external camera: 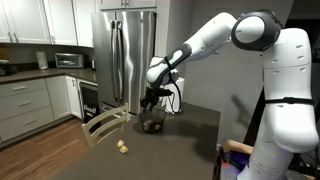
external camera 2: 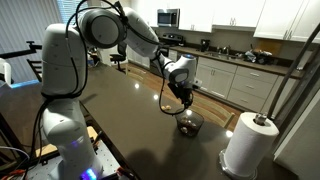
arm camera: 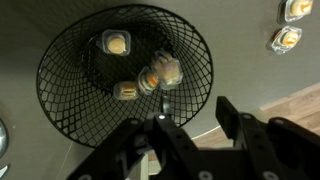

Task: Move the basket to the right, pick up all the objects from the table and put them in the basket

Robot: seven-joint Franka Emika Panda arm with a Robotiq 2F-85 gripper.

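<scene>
Only the wrist view resolves four objects (arm camera: 117, 43) inside the basket (arm camera: 66, 72). Gripper (arm camera: 188, 120) jaws stand apart, empty, above it.

Logged gripper (external camera: 152, 101) hanging directly above basket (external camera: 153, 126) toward far side of table (external camera: 190, 145), jaw state unreadable from here; 2 objects (external camera: 123, 148) lying close together near table edge beside pale wooden chair (external camera: 104, 124), well apart from basket, steel fridge (external camera: 125, 50) behind.
</scene>
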